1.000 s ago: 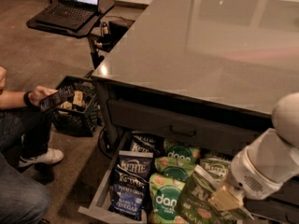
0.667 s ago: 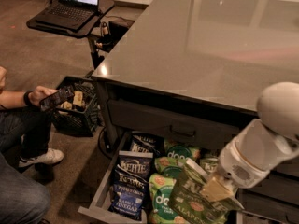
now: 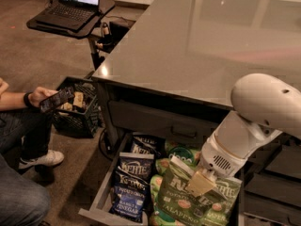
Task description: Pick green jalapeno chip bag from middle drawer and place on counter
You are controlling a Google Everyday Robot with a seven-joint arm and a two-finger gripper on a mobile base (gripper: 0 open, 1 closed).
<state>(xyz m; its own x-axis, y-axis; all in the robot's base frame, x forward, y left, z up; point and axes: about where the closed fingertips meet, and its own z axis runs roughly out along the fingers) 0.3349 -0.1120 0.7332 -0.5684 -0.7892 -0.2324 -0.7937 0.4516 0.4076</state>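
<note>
The single camera looks from high up, steeply down and forward. The glossy grey worktop (image 3: 202, 41) fills the frame from 12 to 2 o'clock, farther off. The open grey metal drawer (image 3: 104, 199) lies close at 6 o'clock. The white robot arm (image 3: 263, 112) enters near at 4 o'clock, its tool (image 3: 200, 185) over the drawer.

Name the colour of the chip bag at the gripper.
Green chip bag with pale lettering, camera view; the gripper is at its top edge.

- The gripper (image 3: 200, 182) has shifted left and slightly up over the open drawer (image 3: 104, 197).
- The green jalapeno chip bag (image 3: 176, 201) now stands higher, its top tilted up.
</note>
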